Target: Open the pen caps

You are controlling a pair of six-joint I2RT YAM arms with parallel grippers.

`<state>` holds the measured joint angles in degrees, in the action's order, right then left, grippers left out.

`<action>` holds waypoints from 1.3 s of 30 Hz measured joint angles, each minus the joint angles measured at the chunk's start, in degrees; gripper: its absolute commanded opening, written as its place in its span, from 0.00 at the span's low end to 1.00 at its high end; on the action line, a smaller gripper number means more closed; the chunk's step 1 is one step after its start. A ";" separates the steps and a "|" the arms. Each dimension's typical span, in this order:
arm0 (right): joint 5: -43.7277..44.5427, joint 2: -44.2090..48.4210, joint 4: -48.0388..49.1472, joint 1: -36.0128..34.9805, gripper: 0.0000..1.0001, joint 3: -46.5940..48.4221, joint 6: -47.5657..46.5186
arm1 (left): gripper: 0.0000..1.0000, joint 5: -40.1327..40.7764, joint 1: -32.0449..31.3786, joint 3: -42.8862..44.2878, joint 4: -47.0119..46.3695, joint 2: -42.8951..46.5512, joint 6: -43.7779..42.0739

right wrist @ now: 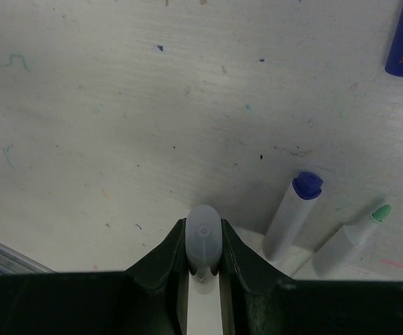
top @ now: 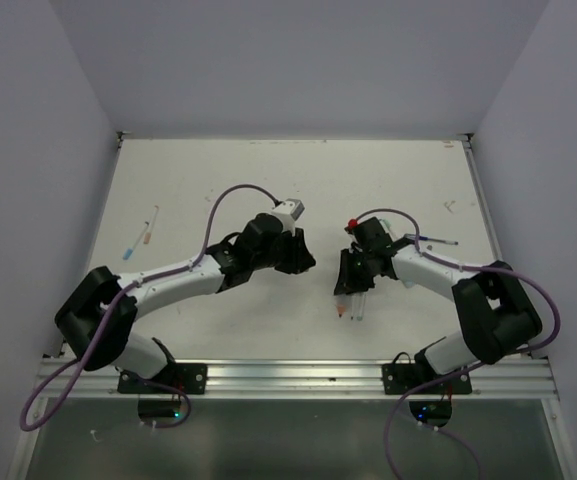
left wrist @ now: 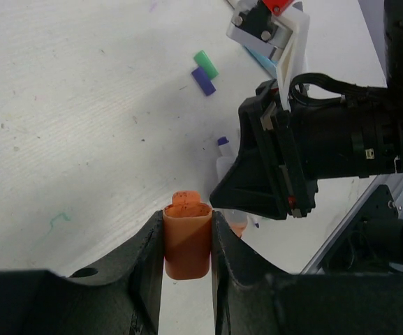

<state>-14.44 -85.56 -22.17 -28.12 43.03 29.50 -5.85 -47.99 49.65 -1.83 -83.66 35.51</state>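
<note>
Pen caps (left wrist: 202, 81) are spread over a white, ink-flecked table (top: 218, 180) boxed in by pale lavender walls (top: 38, 120), with a metal rail (top: 298, 372) along the near edge. Far to the left two thin pens lie side by side, well apart from both arms. Near the table's middle, the left gripper (left wrist: 187, 222) pinches the orange cap (left wrist: 187, 246) between its two black fingers (left wrist: 145, 258). The cap stands upright in the grip, off any pen, its open mouth poking out past the fingertips. Just to its right, the right gripper (right wrist: 203, 234) is clamped on the rounded end of a white pen barrel (right wrist: 203, 244). In the left wrist view an orange pen tip (left wrist: 237, 225) shows under that gripper, just beside the left fingers. Right of the barrel, a blue-tipped pen (right wrist: 295, 209) and a green-tipped pen (right wrist: 355, 234) lie uncapped on the table, near each other. Beyond the grippers, a green cap (left wrist: 204, 64) and a dark blue cap (left wrist: 202, 82) lie side by side.
</note>
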 measured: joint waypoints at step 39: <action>7.26 28.30 -12.68 0.00 0.47 3.85 -0.68 | 0.06 -10.78 4.48 16.61 -9.64 -26.64 5.75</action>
<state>-7.18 -57.25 -34.85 -28.12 46.87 28.82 -16.62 -43.51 66.26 -11.46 -110.30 41.25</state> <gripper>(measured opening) 0.469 0.306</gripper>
